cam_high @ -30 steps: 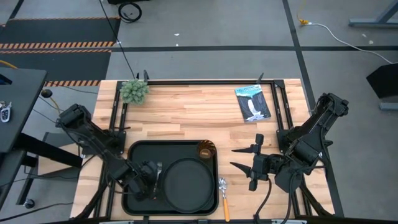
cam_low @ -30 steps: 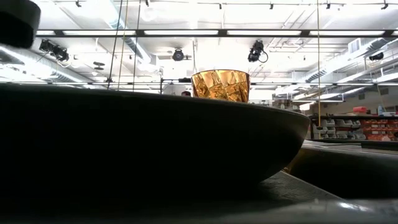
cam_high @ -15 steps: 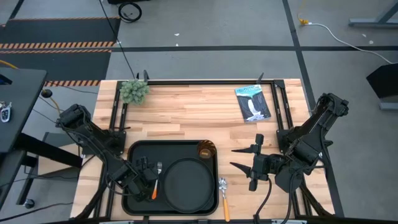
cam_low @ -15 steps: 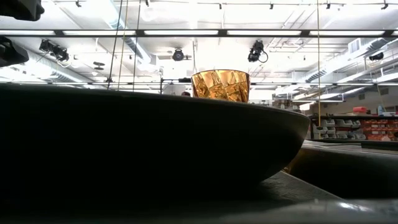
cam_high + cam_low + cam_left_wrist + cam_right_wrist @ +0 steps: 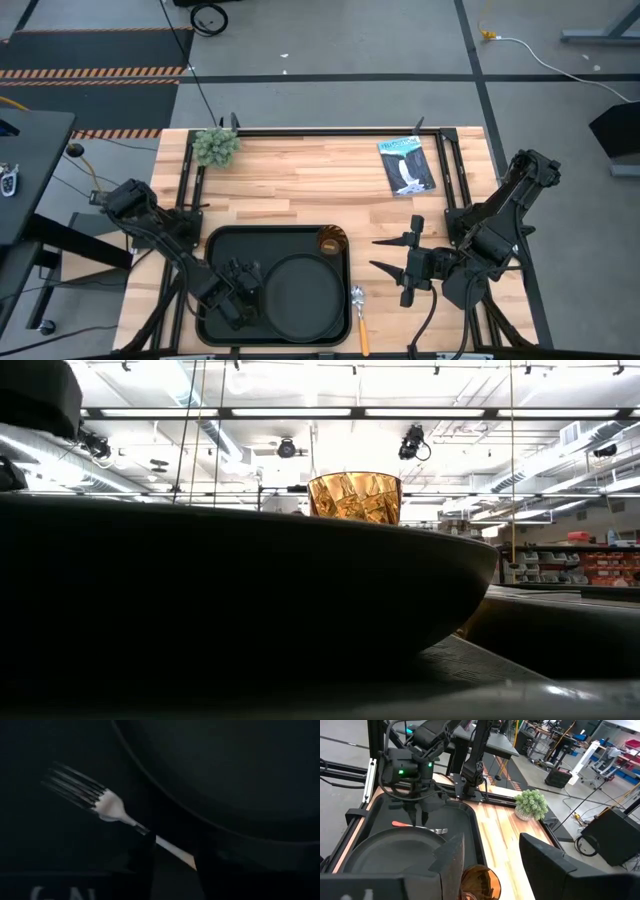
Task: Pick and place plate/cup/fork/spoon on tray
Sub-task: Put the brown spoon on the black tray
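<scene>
Three of the four pieces already on or over the tray: plate lying in its near right part, cup upright in the far right corner, fork flat on the tray floor just beside the plate's left rim. Only the spoon outside, on the bare table close to the tray's right edge. Hovering low over the fork, left gripper with jaws slightly spread, both fingertips above the thin handle, spaced along its length, and seemingly not clamped on it. Waiting above the table right of the tray and near the spoon, right gripper with jaws wide apart and empty. Likely trouble at the left side: a finger catching the handle on the way up and flicking or dragging the fork, perhaps onto the plate's rim or against the tray wall. Less likely, a sideways exit nudging the plate. Trouble to expect at the right side: little room between spoon and tray rim, so a finger possibly landing on the rim or pushing the spoon away instead of pinching it. Also a slim, smooth handle, prone to twisting or slipping in a loose pinch. Last, the cup close to any path into the tray, easy to knock over with a low carry.
</scene>
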Robot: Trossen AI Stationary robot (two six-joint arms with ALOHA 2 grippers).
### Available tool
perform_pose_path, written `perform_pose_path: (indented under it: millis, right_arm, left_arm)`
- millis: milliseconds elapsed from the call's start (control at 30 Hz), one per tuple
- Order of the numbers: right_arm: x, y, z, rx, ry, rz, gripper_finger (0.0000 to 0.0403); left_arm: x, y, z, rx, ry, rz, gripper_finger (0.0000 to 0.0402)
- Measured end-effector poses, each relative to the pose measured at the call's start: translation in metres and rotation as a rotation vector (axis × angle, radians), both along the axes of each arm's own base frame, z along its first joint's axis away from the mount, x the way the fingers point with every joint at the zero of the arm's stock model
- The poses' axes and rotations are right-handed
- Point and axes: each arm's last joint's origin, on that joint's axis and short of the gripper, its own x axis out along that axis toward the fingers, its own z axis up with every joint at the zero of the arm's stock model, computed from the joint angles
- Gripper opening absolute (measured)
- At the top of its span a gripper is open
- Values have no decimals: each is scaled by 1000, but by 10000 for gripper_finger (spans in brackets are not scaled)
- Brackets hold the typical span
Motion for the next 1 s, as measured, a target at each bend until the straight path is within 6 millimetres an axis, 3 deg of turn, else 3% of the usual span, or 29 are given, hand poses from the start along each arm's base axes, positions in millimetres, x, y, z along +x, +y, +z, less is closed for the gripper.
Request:
perform_pose_path:
  millis: [233, 467, 767, 1000]
  right_arm:
    - [0, 0, 0, 2, -2, 1, 196]
    - [0, 0, 0, 4, 0, 5, 196]
    - [0, 0, 0, 2, 2, 7, 196]
    - [0, 0, -1, 2, 4, 7, 196]
  left_arm:
    - [2, 2, 23, 140, 32, -37, 107]
    - [10, 30, 25, 262, 82, 143, 76]
    - [38, 66, 24, 278, 150, 77, 46]
    - [52, 80, 15, 177, 139, 14, 34]
